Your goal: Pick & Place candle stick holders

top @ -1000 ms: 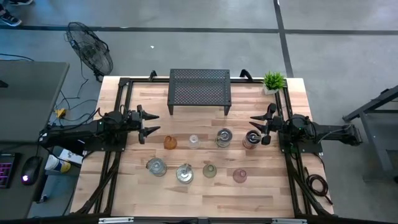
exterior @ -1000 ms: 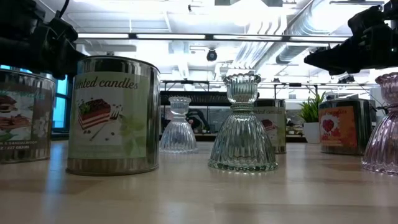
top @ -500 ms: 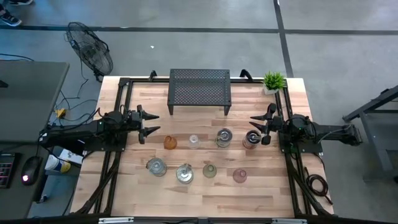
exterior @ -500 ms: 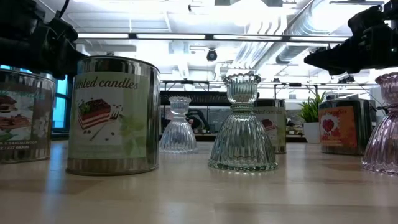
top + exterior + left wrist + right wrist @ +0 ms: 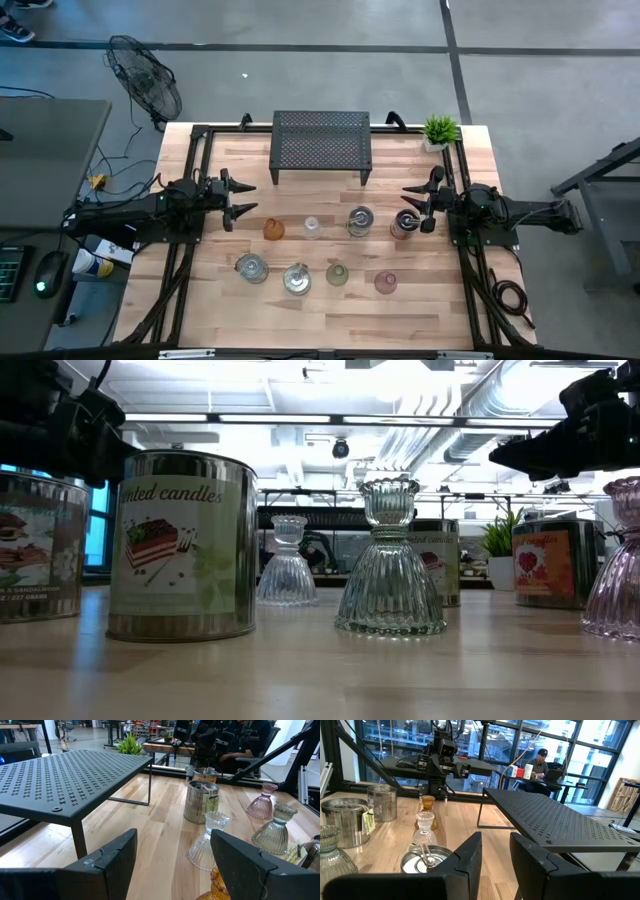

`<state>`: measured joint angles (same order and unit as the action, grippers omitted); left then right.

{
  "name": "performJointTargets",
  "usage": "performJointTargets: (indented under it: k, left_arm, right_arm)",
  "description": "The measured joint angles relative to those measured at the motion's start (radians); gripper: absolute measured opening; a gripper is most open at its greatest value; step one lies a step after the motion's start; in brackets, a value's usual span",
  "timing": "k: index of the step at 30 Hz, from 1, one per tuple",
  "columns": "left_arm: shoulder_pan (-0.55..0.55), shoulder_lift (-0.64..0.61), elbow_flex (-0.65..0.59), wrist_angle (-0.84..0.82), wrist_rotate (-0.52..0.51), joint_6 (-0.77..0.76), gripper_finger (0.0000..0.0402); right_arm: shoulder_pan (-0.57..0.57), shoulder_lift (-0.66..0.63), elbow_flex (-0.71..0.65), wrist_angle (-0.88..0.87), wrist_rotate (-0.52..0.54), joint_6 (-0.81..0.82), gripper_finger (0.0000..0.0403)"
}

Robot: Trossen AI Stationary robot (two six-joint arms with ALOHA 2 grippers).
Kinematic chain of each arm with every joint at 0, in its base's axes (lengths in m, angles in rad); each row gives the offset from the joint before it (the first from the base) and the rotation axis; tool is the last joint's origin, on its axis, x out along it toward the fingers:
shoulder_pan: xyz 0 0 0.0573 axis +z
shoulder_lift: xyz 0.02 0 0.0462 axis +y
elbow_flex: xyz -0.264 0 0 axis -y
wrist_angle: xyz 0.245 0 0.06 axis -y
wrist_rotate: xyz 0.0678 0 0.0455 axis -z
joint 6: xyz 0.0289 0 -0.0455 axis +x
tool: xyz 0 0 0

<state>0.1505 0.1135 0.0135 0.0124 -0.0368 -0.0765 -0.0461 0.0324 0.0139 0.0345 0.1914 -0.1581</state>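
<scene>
Several holders stand upright on their bases on the wooden table (image 5: 330, 325). The far row holds an amber glass holder (image 5: 273, 229), a small clear glass one (image 5: 311, 228) and two silvery tins (image 5: 359, 221) (image 5: 402, 226). The near row holds two silvery ones (image 5: 251, 267) (image 5: 296, 279), a pale green glass (image 5: 336, 273) and a pinkish glass (image 5: 385, 282). My left gripper (image 5: 240, 198) is open above the table, left of the amber holder (image 5: 220, 887). My right gripper (image 5: 416, 206) is open above the table's right side, by the right tin (image 5: 425, 861).
A black perforated metal rack (image 5: 321, 143) stands at the table's far middle. A small potted green plant (image 5: 439, 130) stands at the far right corner. Bare wood lies along the near edge. A person sits at a desk (image 5: 540, 762) beyond the table.
</scene>
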Motion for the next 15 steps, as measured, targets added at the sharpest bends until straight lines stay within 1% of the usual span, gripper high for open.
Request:
performJointTargets:
  k: [3, 8, 15]
  left_arm:
    - [0.0, 0.0, 0.0, 0.0, 0.0, 0.0, 0.0248]
    - [0.0, 0.0, 0.0, 0.0, 0.0, 0.0, 0.0248]
    - [0.0, 0.0, 0.0, 0.0, 0.0, 0.0, 0.0248]
  right_arm:
    - [0.0, 0.0, 0.0, 0.0, 0.0, -0.002, 0.0094]
    - [0.0, 0.0, 0.0, 0.0, -0.002, -0.133, 0.0094]
    - [0.0, 0.0, 0.0, 0.0, -0.003, -0.149, 0.0094]
